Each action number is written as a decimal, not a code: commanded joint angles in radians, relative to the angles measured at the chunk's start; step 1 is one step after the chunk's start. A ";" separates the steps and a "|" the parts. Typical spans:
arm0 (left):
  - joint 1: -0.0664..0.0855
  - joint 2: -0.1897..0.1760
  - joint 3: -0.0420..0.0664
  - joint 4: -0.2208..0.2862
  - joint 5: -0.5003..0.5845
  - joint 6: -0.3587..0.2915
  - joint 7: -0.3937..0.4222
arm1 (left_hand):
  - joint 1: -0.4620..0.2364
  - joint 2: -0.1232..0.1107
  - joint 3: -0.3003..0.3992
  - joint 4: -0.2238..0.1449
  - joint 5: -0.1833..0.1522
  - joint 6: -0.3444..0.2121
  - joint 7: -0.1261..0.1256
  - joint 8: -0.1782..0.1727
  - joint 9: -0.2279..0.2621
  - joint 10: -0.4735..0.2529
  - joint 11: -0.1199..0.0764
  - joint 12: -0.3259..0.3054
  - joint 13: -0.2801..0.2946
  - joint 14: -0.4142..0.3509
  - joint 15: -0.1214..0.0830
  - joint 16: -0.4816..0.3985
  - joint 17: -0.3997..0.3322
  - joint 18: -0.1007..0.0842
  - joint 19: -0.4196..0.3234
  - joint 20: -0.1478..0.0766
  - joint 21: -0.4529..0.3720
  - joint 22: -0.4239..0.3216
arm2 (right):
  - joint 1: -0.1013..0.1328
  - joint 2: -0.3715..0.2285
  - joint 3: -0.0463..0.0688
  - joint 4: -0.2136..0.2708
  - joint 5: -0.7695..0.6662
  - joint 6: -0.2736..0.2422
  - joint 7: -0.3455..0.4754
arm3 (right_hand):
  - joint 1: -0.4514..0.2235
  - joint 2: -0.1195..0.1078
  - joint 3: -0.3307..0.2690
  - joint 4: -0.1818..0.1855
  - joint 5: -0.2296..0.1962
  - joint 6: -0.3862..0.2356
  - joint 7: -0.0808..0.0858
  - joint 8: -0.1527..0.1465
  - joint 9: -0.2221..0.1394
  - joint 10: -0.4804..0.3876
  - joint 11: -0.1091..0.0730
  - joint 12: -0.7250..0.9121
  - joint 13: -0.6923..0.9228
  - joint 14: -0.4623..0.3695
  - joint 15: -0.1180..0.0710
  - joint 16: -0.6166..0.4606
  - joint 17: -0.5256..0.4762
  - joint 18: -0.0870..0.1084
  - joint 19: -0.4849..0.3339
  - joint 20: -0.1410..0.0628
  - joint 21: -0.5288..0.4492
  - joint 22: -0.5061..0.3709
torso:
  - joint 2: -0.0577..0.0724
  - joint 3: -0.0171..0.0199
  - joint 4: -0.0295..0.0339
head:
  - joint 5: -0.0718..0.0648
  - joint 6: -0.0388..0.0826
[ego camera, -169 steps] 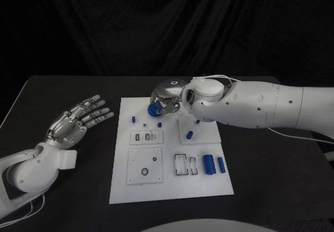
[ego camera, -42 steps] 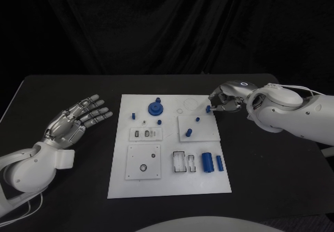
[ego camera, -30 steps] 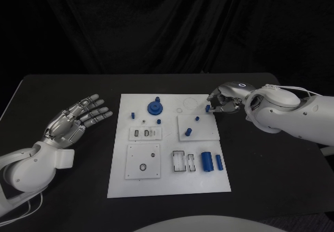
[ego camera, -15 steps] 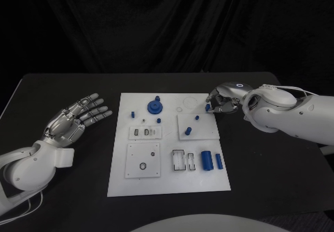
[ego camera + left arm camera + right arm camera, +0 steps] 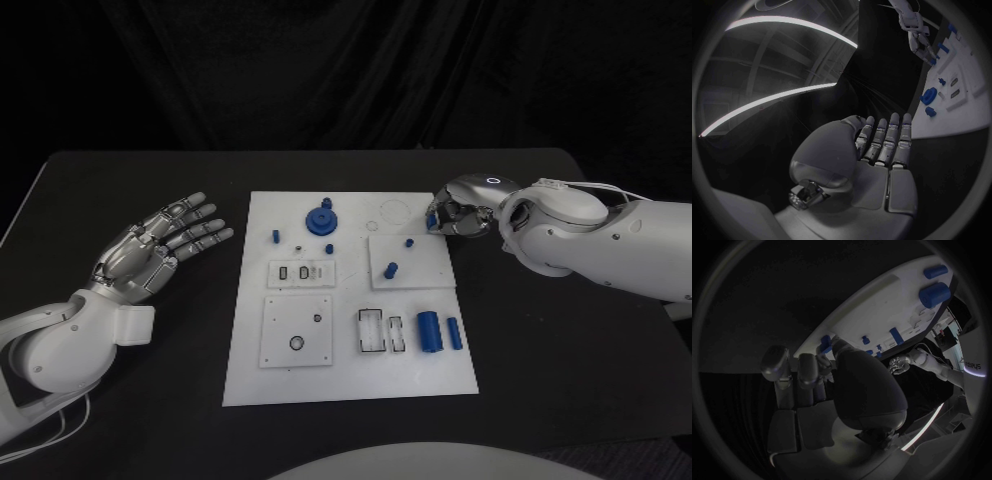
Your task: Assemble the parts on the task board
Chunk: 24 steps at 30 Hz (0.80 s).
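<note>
The white task board (image 5: 353,380) lies mid-table. My right hand (image 5: 462,215) is at its far right edge, fingers curled in around a small blue peg (image 5: 431,216). In the right wrist view the thumb and a fingertip (image 5: 839,346) close on that peg (image 5: 825,343). A blue gear (image 5: 320,220) stands free near the board's far edge. Small blue pegs (image 5: 274,237) (image 5: 391,269) stand on the board, and two blue cylinders (image 5: 428,332) lie near its right side. My left hand (image 5: 159,245) hovers above the table left of the board, fingers spread and holding nothing (image 5: 879,150).
Three raised white sub-plates (image 5: 296,332) with slots and holes sit on the board. Bare black table (image 5: 577,360) surrounds the board on all sides. The left wrist view shows the board's edge (image 5: 954,122) and gear (image 5: 929,95) beyond the fingertips.
Since 5.6 s ago my right hand has let go of the blue gear on the board and moved to the right edge. Over the last second it has barely shifted. The left hand has not moved.
</note>
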 commanded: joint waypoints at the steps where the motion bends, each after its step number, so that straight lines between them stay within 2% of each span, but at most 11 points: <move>1: -0.001 0.002 0.001 0.000 0.004 0.017 0.005 | -0.007 0.002 0.005 0.000 -0.004 -0.001 0.009 -0.001 0.001 -0.001 0.005 0.006 0.000 -0.004 0.005 0.005 -0.001 -0.017 -0.009 0.001 0.006 0.001 | -0.005 0.002 0.000 -0.003 -0.003 -0.012 0.001 | 0.003 0.007 -0.003 0.004 0.006 0.012 0.002 0.006 0.004 0.004 0.001 -0.005 -0.001 -0.005 0.004 -0.005 -0.002 0.013 -0.005 0.001 -0.008 -0.001 | 0.000 0.0003 -0.0002 | 0.000 -0.001; 5: -0.002 0.002 0.001 -0.001 0.004 0.018 0.003 | -0.007 0.002 0.005 0.000 -0.004 -0.001 0.009 -0.001 0.001 -0.001 0.005 0.006 0.000 -0.004 0.005 0.005 -0.001 -0.017 -0.009 0.001 0.006 0.001 | -0.007 0.004 0.000 -0.005 -0.003 -0.026 0.003 | 0.006 0.012 -0.004 0.005 0.025 0.035 0.002 0.026 0.019 0.005 0.001 -0.005 0.000 -0.004 0.003 -0.007 -0.002 0.013 -0.003 0.001 -0.011 0.000 | 0.000 0.0002 -0.0004 | 0.000 -0.001; 10: -0.002 0.002 0.001 -0.002 0.004 0.019 0.001 | -0.007 0.002 0.005 0.000 -0.004 -0.001 0.009 -0.001 0.001 -0.001 0.005 0.006 0.000 -0.004 0.005 0.005 -0.001 -0.017 -0.009 0.001 0.006 0.001 | -0.008 0.004 0.000 -0.004 -0.003 -0.078 0.014 | 0.019 0.021 0.001 -0.001 0.080 0.059 0.001 0.055 0.042 0.004 -0.001 -0.006 0.001 -0.002 0.003 -0.008 -0.002 0.014 -0.001 0.000 -0.016 0.003 | 0.000 0.0005 -0.0006 | 0.001 -0.001; 11: -0.002 0.002 0.001 -0.002 0.004 0.019 0.000 | -0.007 0.002 0.005 0.000 -0.004 -0.001 0.009 -0.001 0.001 -0.001 0.005 0.006 0.000 -0.004 0.005 0.005 -0.001 -0.017 -0.009 0.001 0.006 0.001 | -0.008 0.003 0.000 -0.003 -0.003 -0.094 0.017 | 0.025 0.025 0.004 -0.005 0.113 0.073 0.000 0.074 0.054 0.008 -0.002 -0.004 0.005 -0.001 0.002 -0.007 0.000 0.013 0.002 -0.002 -0.016 0.006 | 0.000 0.0006 -0.0002 | 0.001 -0.001; 15: -0.002 0.001 0.001 -0.003 0.004 0.020 -0.001 | -0.007 0.002 0.005 0.000 -0.004 -0.001 0.009 -0.001 0.001 -0.001 0.005 0.006 0.000 -0.004 0.005 0.005 -0.001 -0.017 -0.009 0.001 0.006 0.001 | -0.009 -0.002 0.000 0.005 -0.003 -0.147 0.026 | 0.032 0.028 0.009 -0.011 0.151 0.077 -0.001 0.093 0.069 0.009 -0.002 -0.005 0.006 0.000 0.001 -0.008 0.000 0.013 0.003 -0.002 -0.018 0.009 | 0.000 0.0002 -0.0003 | 0.004 -0.001; 16: -0.002 0.001 0.001 -0.003 0.004 0.020 -0.002 | -0.007 0.002 0.005 0.000 -0.004 -0.001 0.009 -0.001 0.001 -0.001 0.005 0.006 0.000 -0.004 0.005 0.005 -0.001 -0.017 -0.009 0.001 0.006 0.001 | -0.008 -0.003 0.000 0.008 -0.003 -0.159 0.029 | 0.043 0.030 0.016 -0.019 0.187 0.087 -0.002 0.106 0.077 0.010 -0.002 -0.004 0.007 0.002 0.000 -0.005 0.004 0.012 0.005 -0.004 -0.015 0.012 | 0.000 0.0002 -0.0003 | 0.004 -0.001; 20: -0.002 -0.001 0.001 -0.002 0.004 0.019 -0.002 | -0.008 0.001 0.007 0.000 -0.005 -0.002 0.009 -0.001 0.001 -0.001 0.005 0.006 0.000 -0.005 0.005 0.005 -0.001 -0.018 -0.009 0.001 0.006 0.001 | -0.006 -0.012 0.001 0.038 -0.003 -0.209 0.039 | 0.051 0.030 0.023 -0.025 0.212 0.095 -0.002 0.126 0.091 0.013 -0.002 -0.005 0.008 0.004 0.000 -0.004 0.005 0.011 0.008 -0.003 -0.014 0.016 | -0.001 0.0003 -0.0010 | 0.007 0.000; 24: -0.003 -0.002 0.001 -0.002 0.004 0.018 -0.002 | -0.008 0.001 0.007 0.000 -0.005 -0.002 0.009 -0.001 0.001 -0.001 0.005 0.006 0.000 -0.005 0.005 0.005 -0.001 -0.018 -0.009 0.001 0.006 0.001 | 0.008 -0.008 0.002 0.069 -0.003 -0.224 0.042 | 0.051 0.028 0.023 -0.025 0.213 0.097 -0.001 0.130 0.095 0.012 0.000 -0.006 0.007 0.006 0.001 -0.002 0.007 0.011 0.009 -0.003 -0.014 0.016 | -0.001 0.0001 -0.0016 | 0.008 0.000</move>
